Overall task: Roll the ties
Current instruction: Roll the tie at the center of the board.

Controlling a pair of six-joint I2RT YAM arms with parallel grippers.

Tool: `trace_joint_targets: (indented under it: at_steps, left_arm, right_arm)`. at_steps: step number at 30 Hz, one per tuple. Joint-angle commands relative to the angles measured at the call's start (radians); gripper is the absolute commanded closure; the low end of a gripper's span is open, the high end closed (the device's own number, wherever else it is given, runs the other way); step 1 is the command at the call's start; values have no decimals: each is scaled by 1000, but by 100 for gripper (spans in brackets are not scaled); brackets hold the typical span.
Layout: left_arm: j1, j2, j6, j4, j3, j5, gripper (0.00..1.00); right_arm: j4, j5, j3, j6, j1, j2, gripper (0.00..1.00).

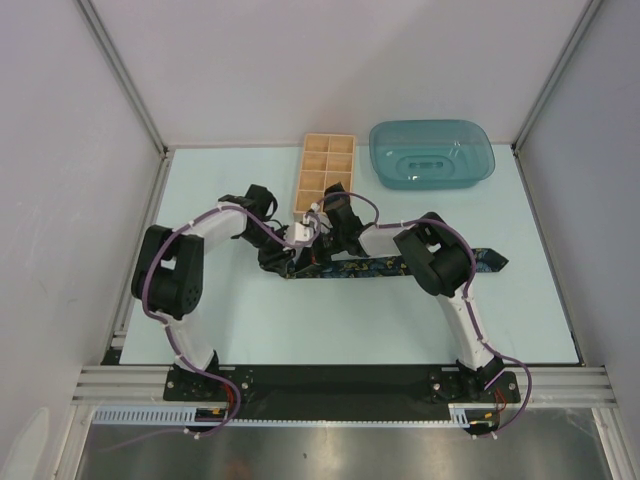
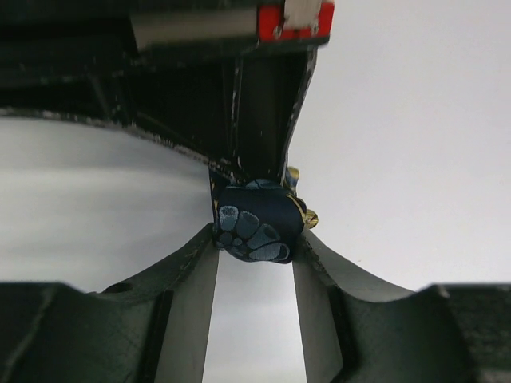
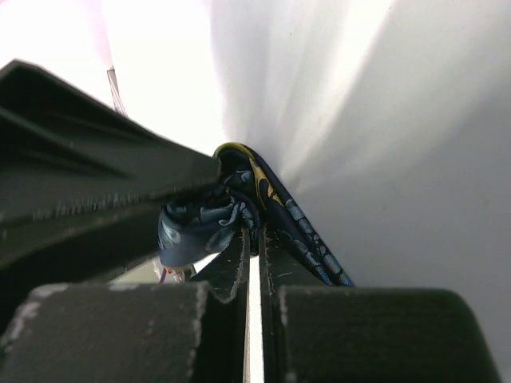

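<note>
Progress is early: we are pinching the left end of the tie (image 1: pixel 370 268) in the tightly closed right fingers (image 3: pixel 227 275), while the left fingers (image 2: pixel 188 303) are hugging the small roll (image 2: pixel 255 223) at that end from both sides. Most of the tie is lying flat on the table (image 1: pixel 300 320), stretching right, so we are judging nearly all the winding undone. The wooden box (image 1: pixel 325 165) and teal tray (image 1: pixel 432 152) are standing beyond.

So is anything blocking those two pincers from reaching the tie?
Nothing visible does. The right pincer is shut on the rolled end of the tie, and the left pincer has a finger either side of that roll.
</note>
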Motion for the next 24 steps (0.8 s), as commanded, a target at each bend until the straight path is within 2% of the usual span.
trace_joint_targets:
  at_steps: [1, 7, 9, 12, 16, 24]
  left_arm:
    - [-46, 1, -33, 19, 46, 57, 54]
    - [-57, 40, -34, 26, 46, 14, 53]
    - [-60, 56, -30, 28, 43, -14, 58]
    - [-62, 80, -34, 34, 40, -54, 62]
    - [-62, 103, -19, 23, 37, -103, 64]
    - [-62, 119, 7, 5, 43, -118, 65]
  right_arm:
    - [-71, 109, 1, -58, -14, 1, 100]
    - [-57, 87, -4, -45, -15, 1, 100]
    - [-37, 73, -5, -36, -15, -2, 100]
    - [-22, 56, -5, -29, -15, -17, 93]
    - [-23, 19, -7, -26, -23, -51, 76]
    - [-51, -28, -31, -22, -57, -127, 59]
